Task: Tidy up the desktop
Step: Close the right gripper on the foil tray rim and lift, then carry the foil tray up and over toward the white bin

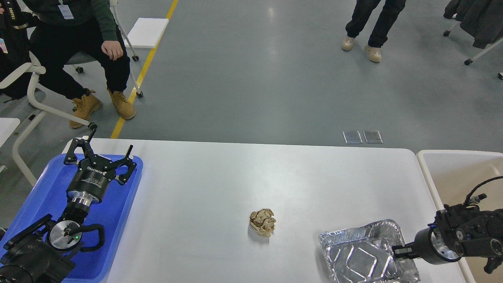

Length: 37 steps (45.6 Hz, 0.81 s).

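The white desktop (pixel 243 184) fills the lower half of the view. A crumpled brown paper ball (pixel 262 222) lies near its middle. A crinkled silver foil tray (pixel 361 255) lies at the front right. My right gripper (pixel 397 250) comes in from the right, and its fingers look closed together on the foil tray's right rim. My left gripper (pixel 111 140) is open and empty, and it hangs over the far end of the blue plastic tray (pixel 43 188) at the desktop's left end.
A beige white-rimmed bin (pixel 423 161) stands against the desktop's right end. A seated person (pixel 78 43) and chairs are beyond the far left corner. Another person (pixel 373 23) stands on the grey floor further back.
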Available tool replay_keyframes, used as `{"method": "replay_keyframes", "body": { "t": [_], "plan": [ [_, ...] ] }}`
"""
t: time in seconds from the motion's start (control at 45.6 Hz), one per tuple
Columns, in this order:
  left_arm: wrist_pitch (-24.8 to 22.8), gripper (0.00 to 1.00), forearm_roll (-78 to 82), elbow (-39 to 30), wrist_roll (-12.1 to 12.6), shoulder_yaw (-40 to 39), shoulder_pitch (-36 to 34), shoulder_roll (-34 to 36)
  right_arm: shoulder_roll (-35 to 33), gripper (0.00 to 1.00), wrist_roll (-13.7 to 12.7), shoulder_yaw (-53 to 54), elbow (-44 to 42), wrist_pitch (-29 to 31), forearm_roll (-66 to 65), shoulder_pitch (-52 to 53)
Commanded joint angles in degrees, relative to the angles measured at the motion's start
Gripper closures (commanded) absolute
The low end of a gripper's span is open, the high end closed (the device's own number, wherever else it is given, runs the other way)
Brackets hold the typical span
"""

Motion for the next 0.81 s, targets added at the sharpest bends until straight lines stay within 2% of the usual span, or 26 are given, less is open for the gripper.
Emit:
{"method": "replay_keyframes", "body": {
  "t": [0.0, 0.175, 0.482, 0.789],
  "plan": [
    [0.01, 0.01, 0.00, 0.01, 0.00, 0.00, 0.00, 0.00, -1.31, 1.00, 2.50, -3.47, 0.43, 0.77, -0.17, 4.88],
    [0.01, 0.01, 0.00, 0.01, 0.00, 0.00, 0.00, 0.00, -4.29, 1.00, 3.83, -5.94, 4.82, 3.76, -0.08, 12.08],
    [0.01, 0.01, 0.00, 0.01, 0.00, 0.00, 0.00, 0.00, -12.12, 1.00, 3.83, -6.03, 15.63, 17.46, 0.53, 30.71],
    [0.01, 0.01, 0.00, 0.01, 0.00, 0.00, 0.00, 0.00, -14.76, 1.00, 3.83, -8.05, 16.08, 32.14, 0.53, 47.15]
  ]
}}
